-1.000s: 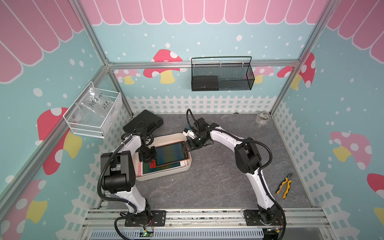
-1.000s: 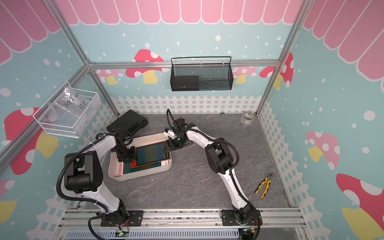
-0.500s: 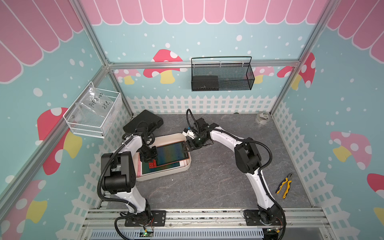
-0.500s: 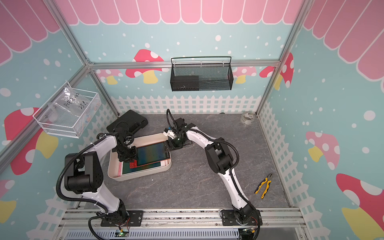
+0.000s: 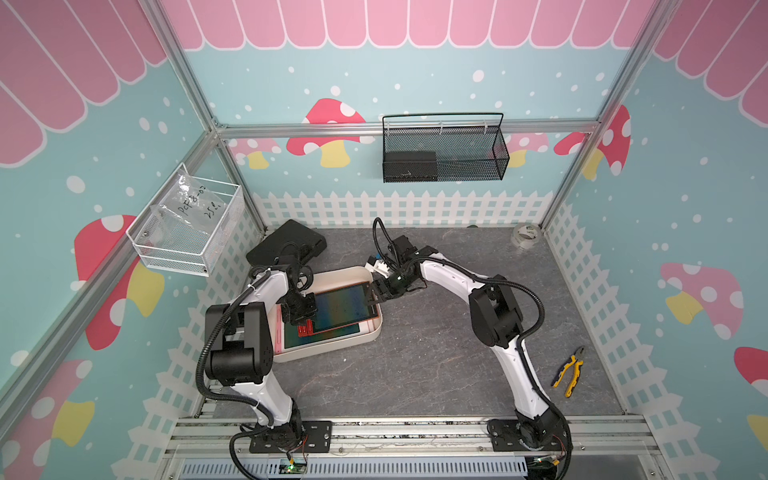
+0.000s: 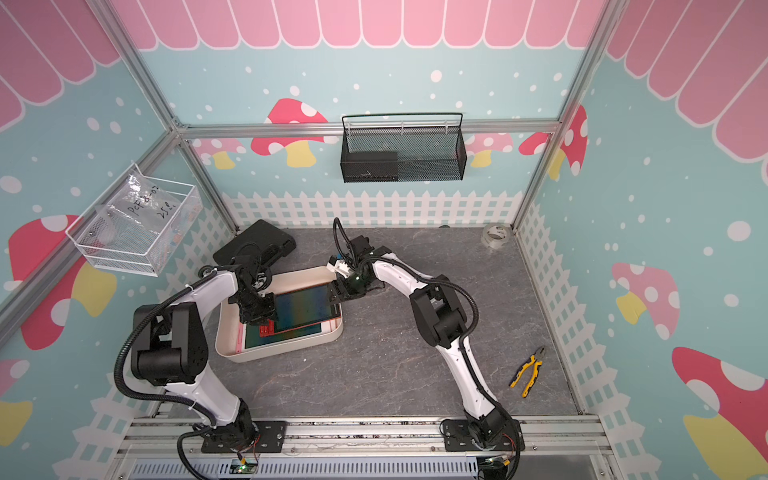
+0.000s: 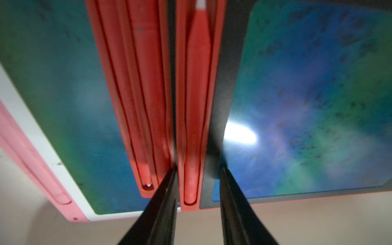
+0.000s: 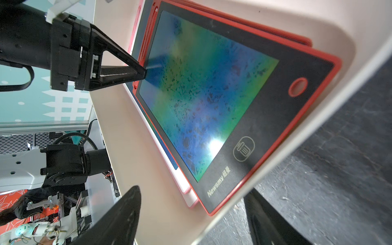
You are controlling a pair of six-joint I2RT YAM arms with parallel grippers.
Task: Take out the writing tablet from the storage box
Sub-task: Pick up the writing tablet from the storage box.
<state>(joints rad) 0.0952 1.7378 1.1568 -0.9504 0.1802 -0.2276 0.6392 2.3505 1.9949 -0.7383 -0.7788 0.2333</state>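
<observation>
A cream storage box (image 5: 328,350) sits on the grey tabletop, left of centre, between two robot arms. Inside it, the red-framed writing tablet (image 5: 343,303) lies screen up on top of a pink-and-white tablet (image 5: 328,334) and a second red tablet (image 7: 135,84). Its long axis runs left to right, slightly skewed against the box walls. The end with the round button points right, and the edge holding the stylus points left. The left gripper (image 5: 306,320) is part open over that left edge, with one finger (image 7: 231,191) on either side of the stylus. The right gripper (image 8: 192,189) hangs at the box's right wall, jaws spread wide either side of the rim.
</observation>
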